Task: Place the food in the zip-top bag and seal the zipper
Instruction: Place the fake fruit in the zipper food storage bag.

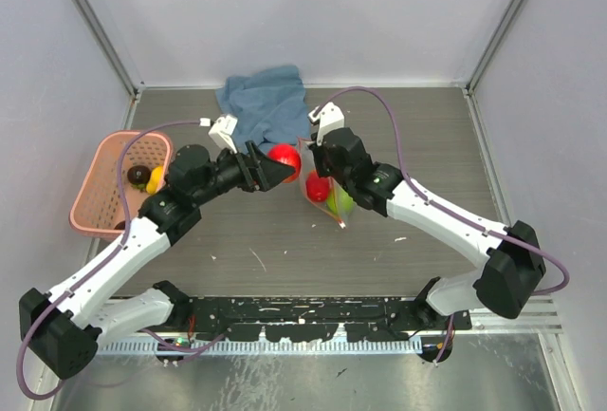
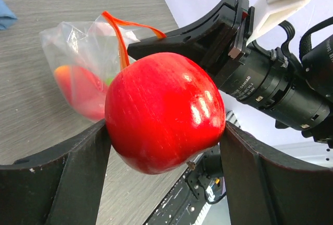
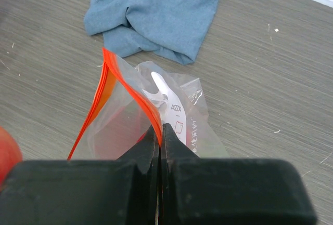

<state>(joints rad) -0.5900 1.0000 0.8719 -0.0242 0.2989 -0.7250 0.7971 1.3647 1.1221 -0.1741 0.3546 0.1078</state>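
Starting at your far left, a pink lattice plastic basket [image 1: 95, 188] sits on the grey wood-grain table [image 1: 427, 136]. It holds a small dark brown toy fruit [image 1: 139, 176] and a yellow toy fruit [image 1: 156, 177] side by side.

Next comes your left gripper [image 2: 165, 126]. Its two black fingers [image 2: 78, 168] are clamped against opposite sides of a glossy red toy apple [image 2: 165, 111], which is held clear of the table and outside the bag, just left of its raised edge.

Behind, at the back of the table, a crumpled blue cloth [image 1: 261, 102] lies in a heap.

To the right, your right gripper [image 3: 160, 131] has its jaws pressed fully together on the red-orange zipper strip [image 3: 112, 77] of the clear thin plastic zip-top bag [image 3: 130, 116], pinching that edge upward. The strip bows apart left of the pinch. The bag hangs beneath it, and a red toy fruit [image 1: 318, 188] and a green toy fruit [image 1: 341, 202] are already inside.
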